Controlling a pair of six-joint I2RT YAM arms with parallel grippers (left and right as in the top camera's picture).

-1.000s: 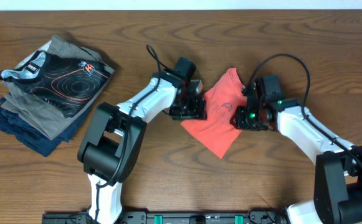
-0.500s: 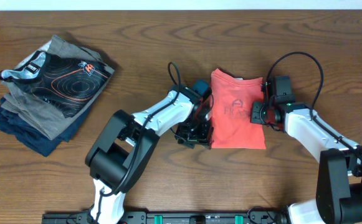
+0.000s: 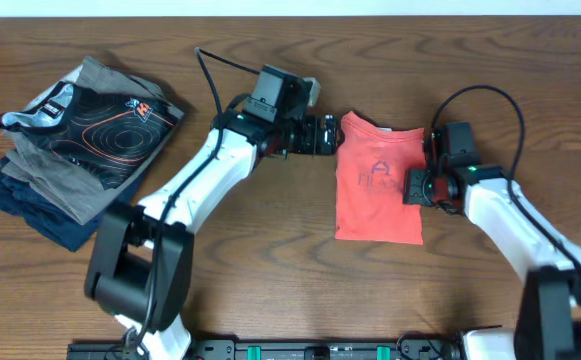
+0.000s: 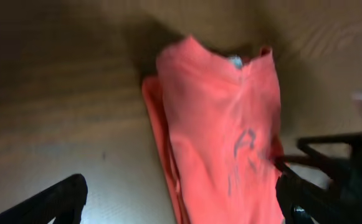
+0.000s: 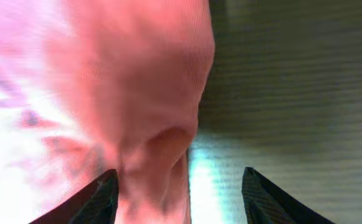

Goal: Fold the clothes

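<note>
Dark wood-grain table [image 3: 270,270] across the whole overhead view; pale strip [image 3: 290,6] along the far edge, nothing more of the room visible.

Stack of folded garments [image 3: 40,190] at far left, black top with orange contour lines [image 3: 110,125] uppermost, well apart from both arms.

Coral-red T-shirt [image 3: 378,190] right of centre, flat on the table as a folded upright rectangle, collar at the far end, faint lettering facing up.

Left gripper [image 3: 320,135] just beside the shirt's far-left corner, jaws spread wide, gripping nothing; same in left wrist view [image 4: 181,199], shirt [image 4: 218,124] ahead of the fingers.

Right gripper [image 3: 415,187] at the shirt's right edge; wrist view [image 5: 181,199] shows jaws parted, shirt edge [image 5: 156,124] bulging between them against one finger, clear gap to the other, not clamped.

Versus half a second ago: left gripper up from the shirt's near-left edge to the collar corner, arm swung outward. Right gripper opening, stack unmoved. A second ago: shirt skewed and bunched between both grippers, now squared and flat.
</note>
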